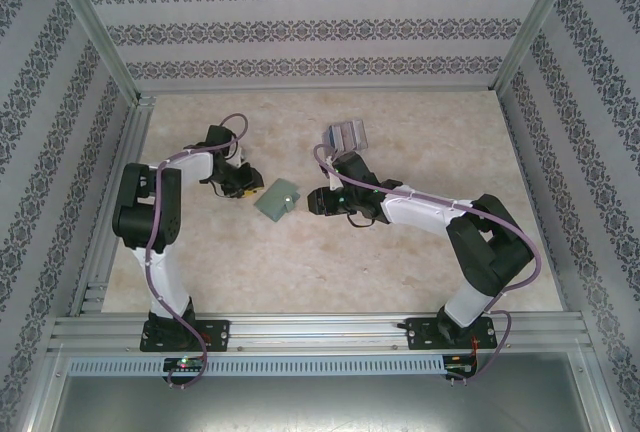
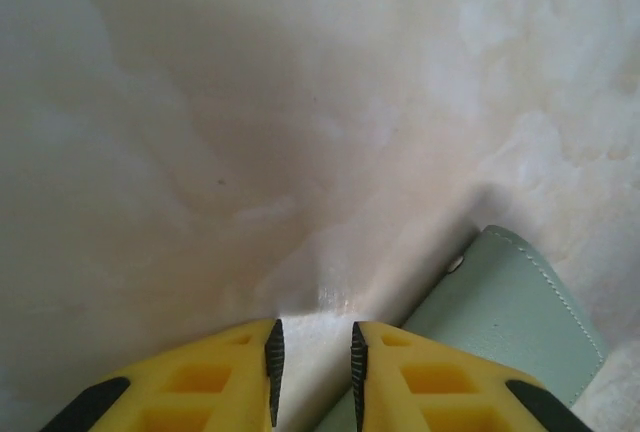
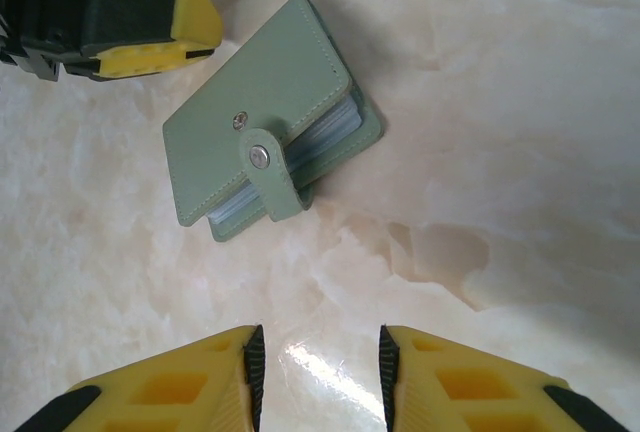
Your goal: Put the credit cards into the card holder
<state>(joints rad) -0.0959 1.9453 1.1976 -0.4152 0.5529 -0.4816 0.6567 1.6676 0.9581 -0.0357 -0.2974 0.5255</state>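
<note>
The left claw [image 2: 312, 338] hangs low over the bench [image 1: 400, 252], jaws slightly apart and empty. Just right of it lies the holder [image 3: 265, 147], folded, flat between both claws. The right claw [image 3: 320, 347] faces it, open and empty. The cards [image 1: 346, 136] sit farther back, apart from the holder.

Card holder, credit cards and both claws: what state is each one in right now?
card holder: closed, strap unsnapped, lying flat on the table.
credit cards: bundled on the table, apart from the holder, not gripped.
left claw: slightly open, nothing between the fingers, right beside the holder.
right claw: partly open, empty, short of the holder.
</note>
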